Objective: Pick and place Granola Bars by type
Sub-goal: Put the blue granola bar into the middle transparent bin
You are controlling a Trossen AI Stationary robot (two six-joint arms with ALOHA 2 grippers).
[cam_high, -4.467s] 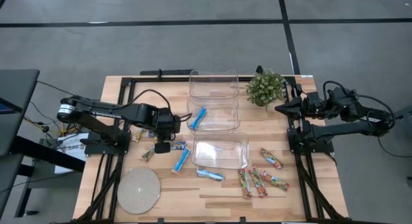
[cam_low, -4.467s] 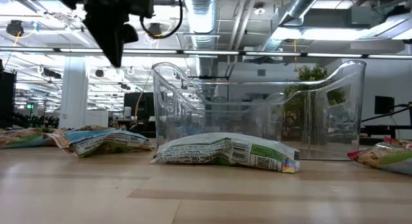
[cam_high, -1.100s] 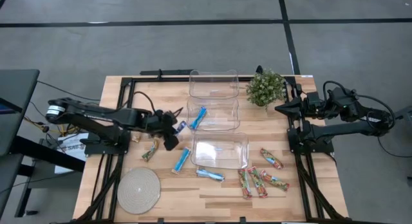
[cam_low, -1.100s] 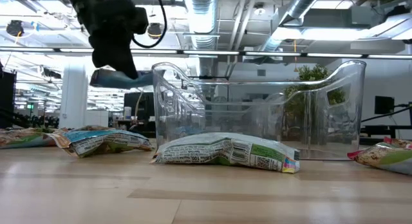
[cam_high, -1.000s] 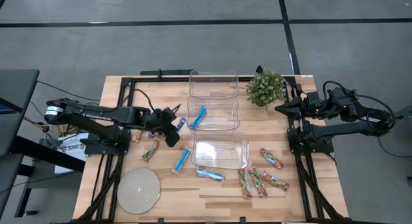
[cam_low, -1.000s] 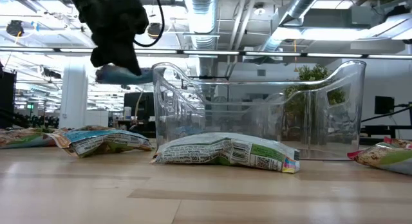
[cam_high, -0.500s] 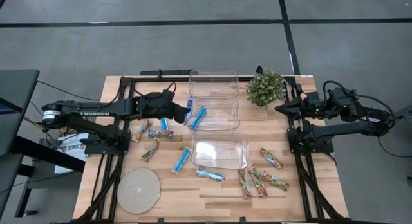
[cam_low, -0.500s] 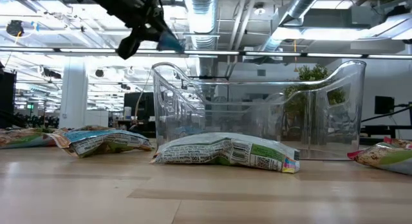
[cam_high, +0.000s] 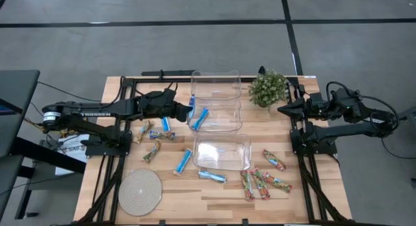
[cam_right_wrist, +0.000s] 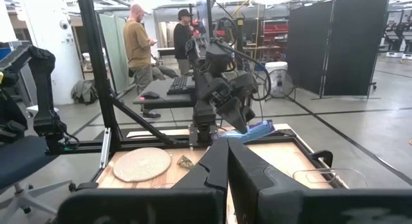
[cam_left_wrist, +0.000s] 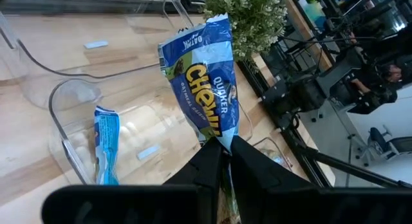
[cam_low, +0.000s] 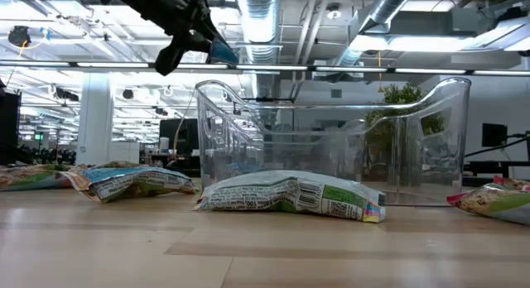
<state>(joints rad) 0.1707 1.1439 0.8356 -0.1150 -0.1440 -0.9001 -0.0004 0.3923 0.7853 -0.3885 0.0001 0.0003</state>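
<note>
L gripper [cam_high: 187,109] clamped on blue bar [cam_left_wrist: 203,85], pinched at one end so rest of wrapper sticks out ahead of fingers, free to drop. Held high, just at near edge of middle bin [cam_high: 229,125], prob. because that bin already has one blue bar [cam_high: 200,118] inside, so same type goes there. In low view, gripper [cam_low: 197,41] up above front bin's rim, bar's tip poking out beside it. L arm stretched long across table from its base at left side, forearm near level, wrist pointing toward bins.

R gripper [cam_right_wrist: 226,161] shut, empty; R arm folded back at right edge by plant [cam_high: 268,88], waiting.

Outward from the hand: back bin [cam_high: 215,83] looks empty, front bin [cam_high: 221,151] likewise. Loose on table [cam_high: 214,197]: tan-and-blue bars [cam_high: 160,134] just below L arm, two more blue bars [cam_high: 182,162] by front bin's left and front side, red-green-orange bars [cam_high: 263,181] grouped at front right. Woven mat [cam_high: 140,193] at front left corner, unused.

Judgement: sort barely begun; most bars not yet binned. Next needs bar carried fully over middle bin before letting go, else lands on rim or outside.
</note>
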